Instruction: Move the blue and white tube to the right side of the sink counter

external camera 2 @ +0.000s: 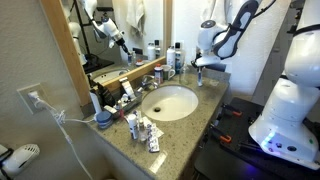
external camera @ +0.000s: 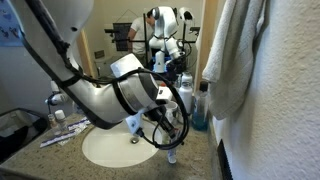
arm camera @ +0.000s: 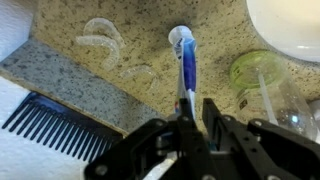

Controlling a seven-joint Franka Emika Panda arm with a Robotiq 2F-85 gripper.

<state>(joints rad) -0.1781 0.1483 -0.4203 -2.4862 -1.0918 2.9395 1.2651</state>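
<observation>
Tube first: the blue and white tube (arm camera: pixel 184 68) is cap-down under the gripper (arm camera: pixel 197 108), whose jaws are opening at the blue tail end, so the body points away from the wrist camera and the white cap sits lowest, close over the sink counter (arm camera: pixel 150 30). Whether the cap touches the stone I cannot tell. It should be very light, with soft walls that dent under pressure, so a hard squeeze near the middle could push paste toward the cap or let the slick plastic slide. The flat crimped tail, where the jaws are opening now, is the stiffest and safest hold. Held that far back, it may swing a little, so the carry wants to be gentle. Just beside it in the wrist view lie some clear plastic pieces (arm camera: pixel 105 45), a greenish glass (arm camera: pixel 255 72) near the edge of the white basin (arm camera: pixel 290 20), and a black comb (arm camera: pixel 60 125) on something white, all apart from the tube. In an exterior view the arm reaches down between the basin and a blue bottle (external camera: pixel 197 112), with a towel (external camera: pixel 235 50) hanging at the wall. Any set-down spot needs to miss the glass and the bottle.
</observation>
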